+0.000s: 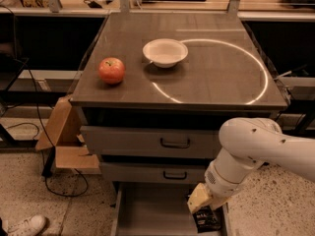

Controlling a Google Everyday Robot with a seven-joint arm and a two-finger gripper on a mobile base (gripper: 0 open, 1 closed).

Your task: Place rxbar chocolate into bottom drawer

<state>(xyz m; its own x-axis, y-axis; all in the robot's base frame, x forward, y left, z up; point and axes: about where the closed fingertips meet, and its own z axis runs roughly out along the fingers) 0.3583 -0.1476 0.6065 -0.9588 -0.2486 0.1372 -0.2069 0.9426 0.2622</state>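
Note:
The bottom drawer [152, 210] stands pulled open at the foot of the grey cabinet, its flat floor bare on the left. My gripper [203, 204] hangs over the drawer's right side, at the end of the white arm [256, 151] that reaches in from the right. It is shut on the rxbar chocolate [207, 220], a small black-wrapped bar with pale lettering that hangs just below the gripper. The bar is low inside the drawer's right end; I cannot tell whether it touches the floor.
Two closed drawers with dark handles [174, 143] [174, 175] sit above the open one. On the cabinet top [221, 77] are a red apple [111, 70] and a white bowl [165, 51]. A cardboard box [64, 141] and cables lie at the left, and a shoe [27, 226] at the bottom left.

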